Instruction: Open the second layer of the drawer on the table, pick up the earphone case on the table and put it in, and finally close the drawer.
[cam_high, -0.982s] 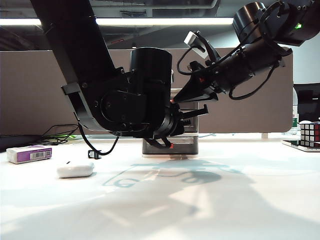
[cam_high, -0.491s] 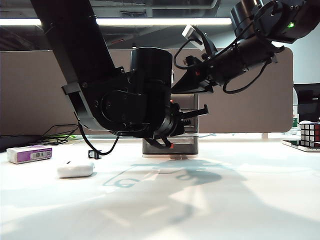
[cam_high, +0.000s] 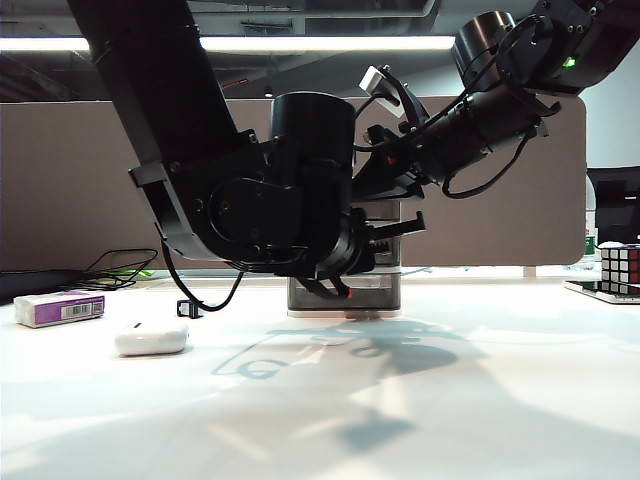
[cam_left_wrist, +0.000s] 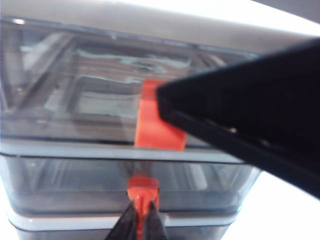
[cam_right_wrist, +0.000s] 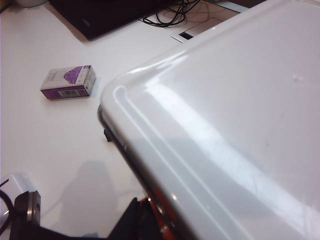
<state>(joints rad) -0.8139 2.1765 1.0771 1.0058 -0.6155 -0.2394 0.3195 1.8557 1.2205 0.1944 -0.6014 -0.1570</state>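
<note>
The drawer (cam_high: 385, 290) stands mid-table, mostly hidden behind my left arm. In the left wrist view my left gripper (cam_left_wrist: 143, 214) is shut on the red-orange tab (cam_left_wrist: 143, 186) of the second layer (cam_left_wrist: 65, 185), which sits flush with the frame. My right gripper (cam_high: 362, 188) hangs at the cabinet's top front edge. Its black fingers (cam_left_wrist: 250, 120) are together, with the tip against the top drawer's tab (cam_left_wrist: 152, 125). The white earphone case (cam_high: 150, 338) lies on the table (cam_high: 480, 400) to the left, apart from both grippers.
A white-and-purple box (cam_high: 58, 307) lies at the far left and a small black clip (cam_high: 185, 308) behind the earphone case. Cables trail along the back left. A Rubik's cube (cam_high: 620, 268) stands at the right edge. The cabinet's white top (cam_right_wrist: 225, 125) fills the right wrist view.
The right arm's wrist has shifted a little left, with its tip still at the cabinet's top front. The left arm shifted slightly right and is still shut on the tab.
</note>
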